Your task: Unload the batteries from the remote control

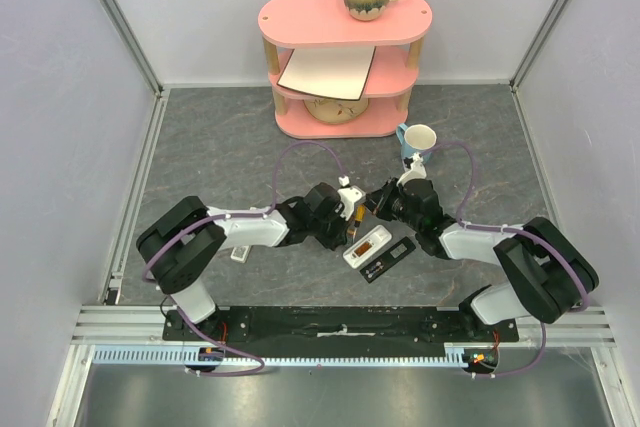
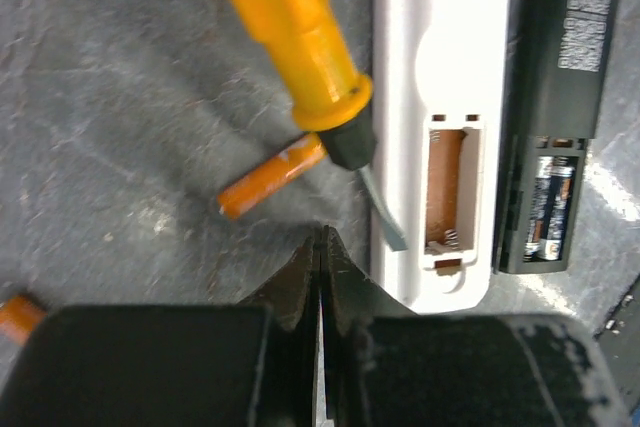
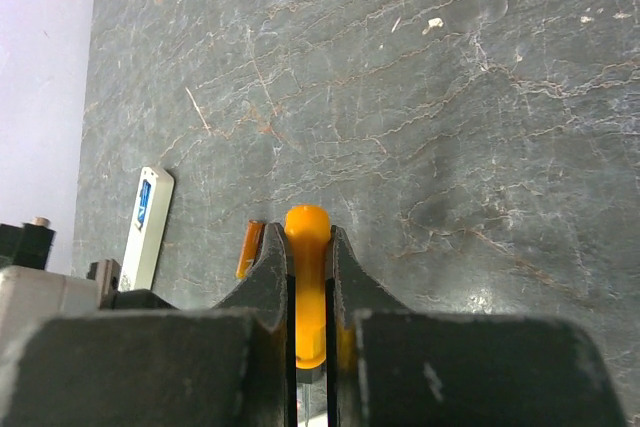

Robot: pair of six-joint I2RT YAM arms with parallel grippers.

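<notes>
Right end effector (image 3: 308, 243) around screwdriver (image 2: 300, 37); orange battery (image 2: 272, 177) flat, diagonal

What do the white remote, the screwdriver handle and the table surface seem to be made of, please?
The white remote looks like moulded plastic: smooth, slightly glossy, with rounded edges. The screwdriver handle is probably hard orange plastic, with even colour and a soft sheen. The table surface looks like dark grey stone or a stone-print mat, matt with pale veins; I cannot tell which.

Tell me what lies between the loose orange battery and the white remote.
The screwdriver: its dark collar and blade sit between the battery and the white remote, in the left wrist view.
</notes>
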